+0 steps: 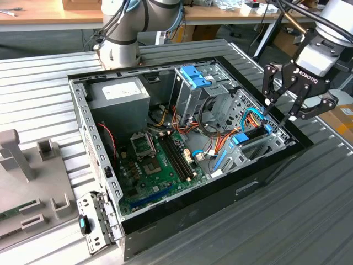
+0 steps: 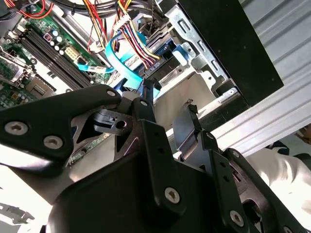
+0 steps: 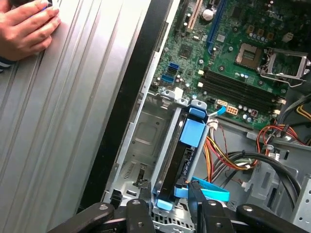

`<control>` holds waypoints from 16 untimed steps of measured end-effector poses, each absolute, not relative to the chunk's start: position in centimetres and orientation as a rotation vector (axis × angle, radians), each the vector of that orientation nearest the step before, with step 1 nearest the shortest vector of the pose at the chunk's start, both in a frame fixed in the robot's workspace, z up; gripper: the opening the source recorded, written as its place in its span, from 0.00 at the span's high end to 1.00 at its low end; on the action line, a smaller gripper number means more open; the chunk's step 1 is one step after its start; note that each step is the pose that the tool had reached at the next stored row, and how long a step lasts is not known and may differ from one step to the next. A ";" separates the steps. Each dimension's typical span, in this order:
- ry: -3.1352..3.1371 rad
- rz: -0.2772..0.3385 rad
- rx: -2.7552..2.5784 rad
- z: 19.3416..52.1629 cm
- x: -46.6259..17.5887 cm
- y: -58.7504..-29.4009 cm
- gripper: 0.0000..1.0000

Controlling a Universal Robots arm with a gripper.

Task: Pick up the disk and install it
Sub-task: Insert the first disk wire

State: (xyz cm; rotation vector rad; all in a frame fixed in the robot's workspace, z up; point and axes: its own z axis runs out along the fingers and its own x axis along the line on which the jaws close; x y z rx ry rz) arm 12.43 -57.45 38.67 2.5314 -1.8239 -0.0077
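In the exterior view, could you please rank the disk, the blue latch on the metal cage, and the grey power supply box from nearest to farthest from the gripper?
1. The disk, just below the gripper.
2. The blue latch, mid-case, toward the exterior view's left.
3. The grey power supply box, in the far-left corner of the case.

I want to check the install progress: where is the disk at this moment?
The disk stands on edge in its bay inside the computer case, at the exterior view's right, beside the blue cable and just under the tool.
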 end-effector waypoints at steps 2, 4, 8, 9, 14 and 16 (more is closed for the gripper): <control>-1.850 -0.059 2.568 38.7 12.4 -57.8 0.56; -1.874 -0.109 2.599 38.6 12.4 -58.3 0.56; -1.892 -0.141 2.615 38.6 12.4 -59.0 0.56; -1.893 -0.142 2.615 38.6 12.4 -59.0 0.56; -1.925 -0.187 2.635 38.5 12.4 -60.0 0.56; -1.937 -0.188 2.627 38.2 12.4 -60.9 0.56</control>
